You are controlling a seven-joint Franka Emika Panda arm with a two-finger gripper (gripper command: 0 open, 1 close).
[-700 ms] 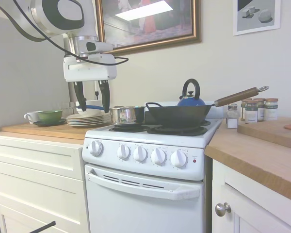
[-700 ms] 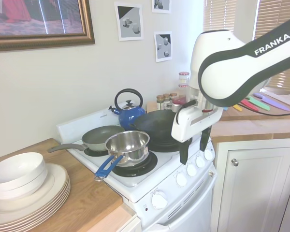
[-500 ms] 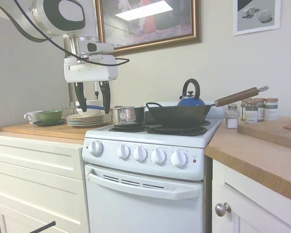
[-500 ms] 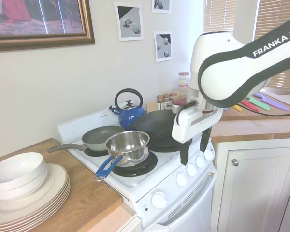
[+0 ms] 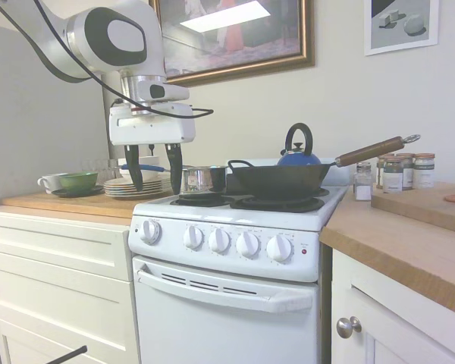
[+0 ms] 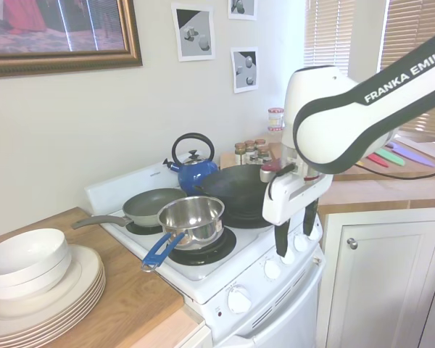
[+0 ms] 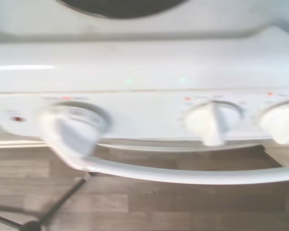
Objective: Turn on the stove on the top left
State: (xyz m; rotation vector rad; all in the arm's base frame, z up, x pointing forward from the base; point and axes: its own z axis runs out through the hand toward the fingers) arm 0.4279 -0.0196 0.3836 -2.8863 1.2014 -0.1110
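End effector (image 5: 154, 168) lower, nearer stove (image 5: 235, 262)

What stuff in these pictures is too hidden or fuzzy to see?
- Markings around the knobs: wrist view is blurred, and they are too small in both exterior views.
- Far-left burner: first exterior view, hidden behind the pot; second exterior view, covered by the pan.
- Spice jar labels: too small.
- Whether the red light is lit: too small.
- Painting: cut off by the top edge.

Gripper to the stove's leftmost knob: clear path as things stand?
Probably yes. The gripper hangs open above the stove's front edge, with the leftmost knob just below and nothing between them; the saucepan sits further back.
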